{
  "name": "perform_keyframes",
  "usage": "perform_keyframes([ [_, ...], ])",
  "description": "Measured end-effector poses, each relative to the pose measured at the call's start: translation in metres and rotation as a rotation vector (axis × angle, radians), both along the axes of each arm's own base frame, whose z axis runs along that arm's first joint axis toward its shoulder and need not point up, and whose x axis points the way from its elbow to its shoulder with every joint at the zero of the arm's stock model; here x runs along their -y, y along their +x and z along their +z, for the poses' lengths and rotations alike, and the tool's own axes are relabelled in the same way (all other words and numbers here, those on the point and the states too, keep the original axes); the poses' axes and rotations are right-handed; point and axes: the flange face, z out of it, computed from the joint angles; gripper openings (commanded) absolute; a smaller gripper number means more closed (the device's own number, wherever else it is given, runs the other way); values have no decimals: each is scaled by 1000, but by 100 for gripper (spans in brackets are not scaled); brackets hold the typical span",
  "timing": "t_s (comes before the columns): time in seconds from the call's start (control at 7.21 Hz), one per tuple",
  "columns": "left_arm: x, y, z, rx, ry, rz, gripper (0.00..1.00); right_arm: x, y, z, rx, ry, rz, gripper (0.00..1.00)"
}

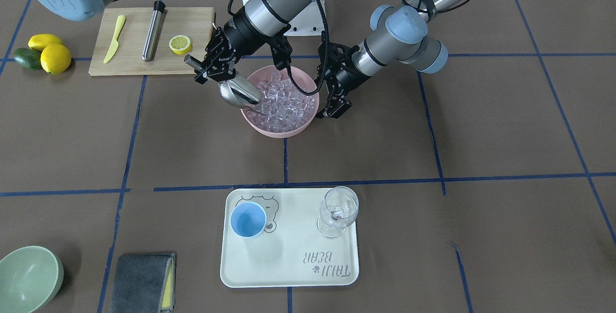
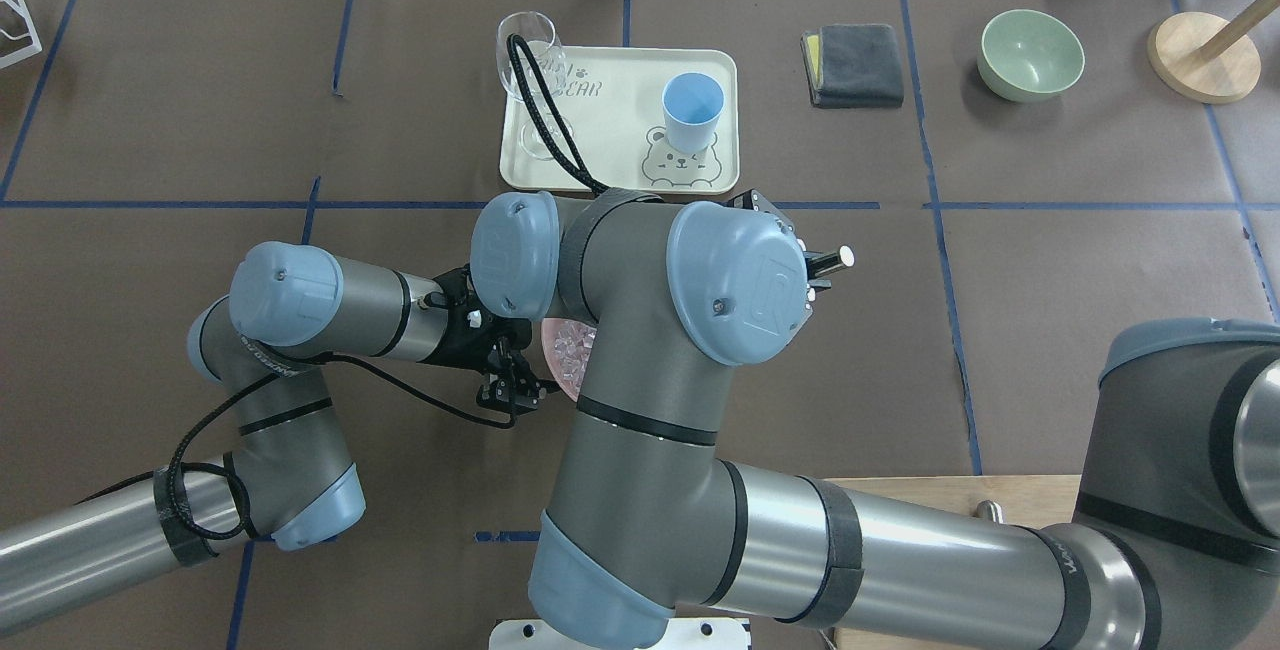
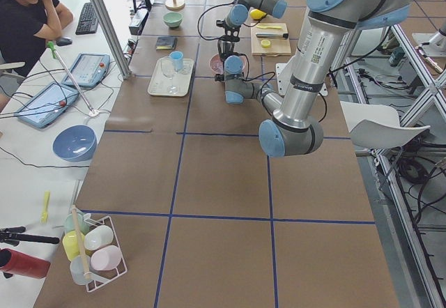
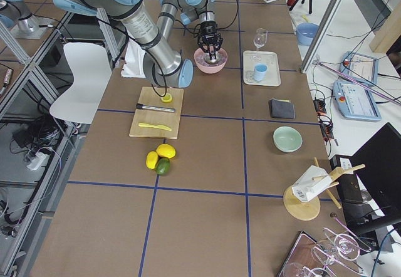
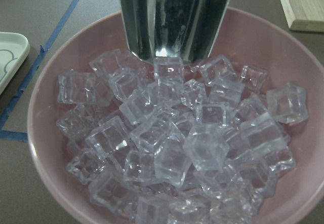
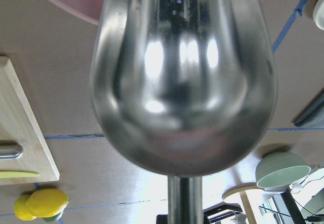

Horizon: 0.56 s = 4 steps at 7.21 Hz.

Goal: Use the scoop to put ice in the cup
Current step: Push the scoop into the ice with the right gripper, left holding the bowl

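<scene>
- Fingers, the right fingers point(image 1: 207, 73), are closing tight on the thin handle of the scoop point(image 1: 238, 92). The handle's blunt end is sticking out past them on the side away from the pink bowl point(image 1: 274, 132).
- Ahead of and below those fingers, the scoop's shiny trough is tilting downward over the bowl's rim. Its front lip is pressing into the ice point(image 1: 284, 103) at that edge of the pile.
- From the left wrist camera, the scoop point(image 5: 172, 16) is showing as a steel wall standing against the far side of the ice point(image 5: 172, 143), with cubes touching its lower edge.
- On the opposite side of the bowl from the scoop, the left fingers point(image 1: 342, 107) are pointing down just beside the rim. They are staying apart from the scoop, and they are spread wide open, though it cannot be told whether they are touching the rim.
- All the ice in view is lying heaped inside the pink bowl.
- Well apart from the bowl, the cup point(image 1: 248, 220) is standing upright on a pale tray point(image 1: 288, 265) on the bench point(image 1: 433, 159).
- Beside the cup, a clear wine glass point(image 1: 339, 212) is sharing the tray.
</scene>
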Motion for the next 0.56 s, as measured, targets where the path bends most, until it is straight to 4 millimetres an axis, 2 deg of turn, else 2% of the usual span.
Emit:
perform_keyframes([
  [0.56, 0, 0, 0, -1, 0, 0, 100, -9, -9, 2, -14, 16, -26, 0],
])
